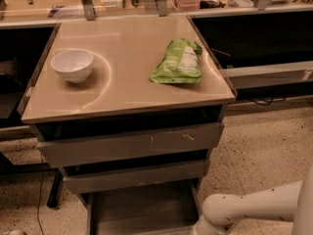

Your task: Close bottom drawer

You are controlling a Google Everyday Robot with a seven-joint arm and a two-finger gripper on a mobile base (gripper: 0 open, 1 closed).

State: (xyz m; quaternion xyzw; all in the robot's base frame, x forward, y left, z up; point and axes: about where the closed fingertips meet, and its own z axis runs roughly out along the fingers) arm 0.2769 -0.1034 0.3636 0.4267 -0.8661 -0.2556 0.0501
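The bottom drawer point(142, 207) stands pulled out at the foot of the cabinet. Its shallow grey tray shows below the mid-width drawer front point(134, 176), and its own front is cut off by the bottom edge of the camera view. The widest drawer front point(132, 143), with white scratch marks, is above. My white arm point(244, 209) lies at the bottom right, just right of the open tray. My gripper is out of view below the frame edge.
A white bowl point(72, 65) and a green snack bag point(178, 62) lie on the beige cabinet top point(122, 89). Dark shelving stands on both sides. A speckled floor point(264, 141) lies to the right. A black cable and leg show at the lower left point(51, 195).
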